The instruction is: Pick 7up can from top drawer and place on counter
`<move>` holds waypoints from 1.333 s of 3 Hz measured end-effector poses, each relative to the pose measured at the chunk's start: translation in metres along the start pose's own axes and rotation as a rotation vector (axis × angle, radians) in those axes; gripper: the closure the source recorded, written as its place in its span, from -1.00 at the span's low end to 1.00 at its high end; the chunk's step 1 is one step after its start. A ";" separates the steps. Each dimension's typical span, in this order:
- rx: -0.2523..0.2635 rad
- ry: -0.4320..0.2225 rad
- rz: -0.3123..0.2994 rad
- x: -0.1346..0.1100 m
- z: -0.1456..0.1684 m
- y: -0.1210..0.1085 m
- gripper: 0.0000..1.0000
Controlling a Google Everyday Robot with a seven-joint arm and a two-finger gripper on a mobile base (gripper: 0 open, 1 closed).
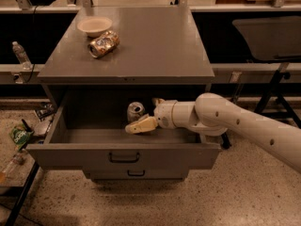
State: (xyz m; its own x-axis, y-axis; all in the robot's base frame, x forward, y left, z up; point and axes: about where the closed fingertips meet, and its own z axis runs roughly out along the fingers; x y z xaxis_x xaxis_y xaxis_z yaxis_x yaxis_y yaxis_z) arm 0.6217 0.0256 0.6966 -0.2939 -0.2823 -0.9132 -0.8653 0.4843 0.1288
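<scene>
The 7up can (135,111), silver-white with a silver top, stands upright inside the open top drawer (123,153), near the middle. My gripper (145,115) reaches into the drawer from the right, just right of the can. It is open. One cream finger (140,125) lies in front of the can's base, and the other shows only as a tip behind, to the can's right. I cannot tell whether the fingers touch the can. The grey counter (155,46) is the cabinet top above the drawer.
A dented orange-brown and gold can (103,44) and a pale bowl (94,26) sit at the counter's back left. A shorter lower drawer front (135,173) is shut. A plastic bottle (20,54) and litter (20,135) lie to the left; a dark stand (270,86) is at right.
</scene>
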 end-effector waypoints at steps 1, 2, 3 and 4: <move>0.018 0.004 -0.020 0.007 0.021 -0.002 -1.00; 0.053 -0.022 -0.059 0.011 0.035 -0.008 -0.66; 0.064 -0.051 -0.108 0.010 0.044 -0.009 -0.19; 0.057 -0.068 -0.149 0.003 0.039 -0.011 0.27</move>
State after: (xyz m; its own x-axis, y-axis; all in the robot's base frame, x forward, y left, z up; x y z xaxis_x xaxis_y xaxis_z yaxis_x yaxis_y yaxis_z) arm 0.6461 0.0514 0.6773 -0.1343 -0.2990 -0.9448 -0.8721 0.4884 -0.0306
